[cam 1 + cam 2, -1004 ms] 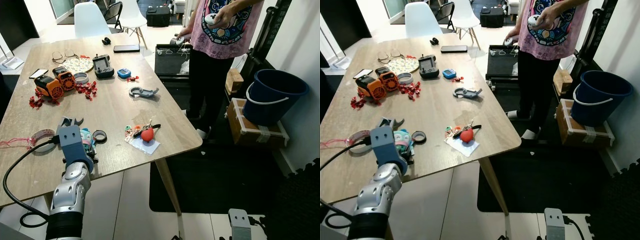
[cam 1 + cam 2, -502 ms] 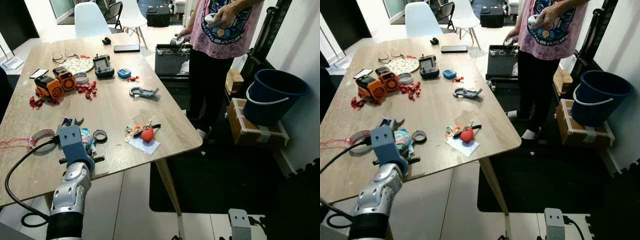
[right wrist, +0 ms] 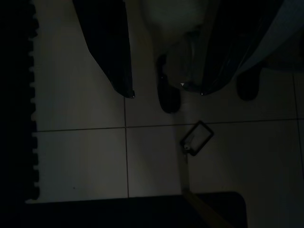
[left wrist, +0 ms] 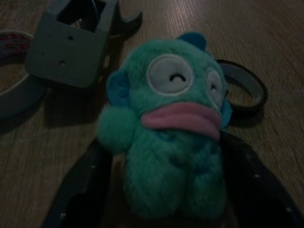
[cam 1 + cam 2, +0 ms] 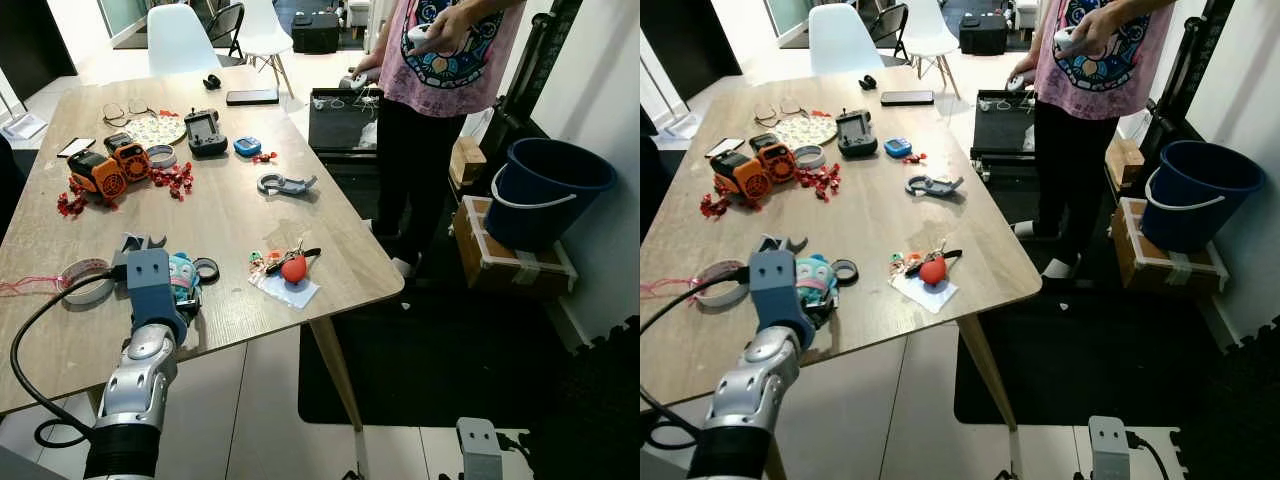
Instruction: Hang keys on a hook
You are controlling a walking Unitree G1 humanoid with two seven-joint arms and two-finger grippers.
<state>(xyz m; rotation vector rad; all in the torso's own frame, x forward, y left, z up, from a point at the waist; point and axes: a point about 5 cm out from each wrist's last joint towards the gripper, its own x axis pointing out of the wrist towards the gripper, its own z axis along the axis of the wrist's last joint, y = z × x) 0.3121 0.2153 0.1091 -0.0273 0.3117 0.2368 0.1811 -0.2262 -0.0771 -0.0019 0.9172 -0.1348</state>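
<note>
**Teal plush between your left fingers, keys lying apart on the table**

Wood-grain table (image 5: 230,210) carries everything you need to track. Your left gripper (image 4: 166,190) sits low over its near edge, and its wrist view shows what the head views only hint at: the two black fingers (image 4: 78,185) spread wide on either side of a teal plush (image 4: 171,128) with a pink mouth and a closed-eye face. You cannot tell from that dark picture whether the fingers press the plush; they stand apart, flanking it. Beside the plush lie a grey bracket (image 4: 71,42), a black tape ring (image 4: 244,88) and part of a pale tape roll (image 4: 14,90).

The keys (image 5: 285,262), with a red round charm, lie well to the right of your gripper, resting on a clear bag near the table's right edge, untouched. Farther up the table you see a grey hook (image 5: 283,184), an orange toy (image 5: 98,172), a black controller (image 5: 206,132) and a phone (image 5: 252,97). No writing on any of these can be read.

A person (image 5: 440,80) in a pink printed shirt stands by the far corner, holding controllers; the print's lettering is too small to read. A blue bucket (image 5: 545,190) sits on a box at the right.

Your right gripper (image 3: 161,90) hangs over tiled floor, its fingers parted, holding nothing.
</note>
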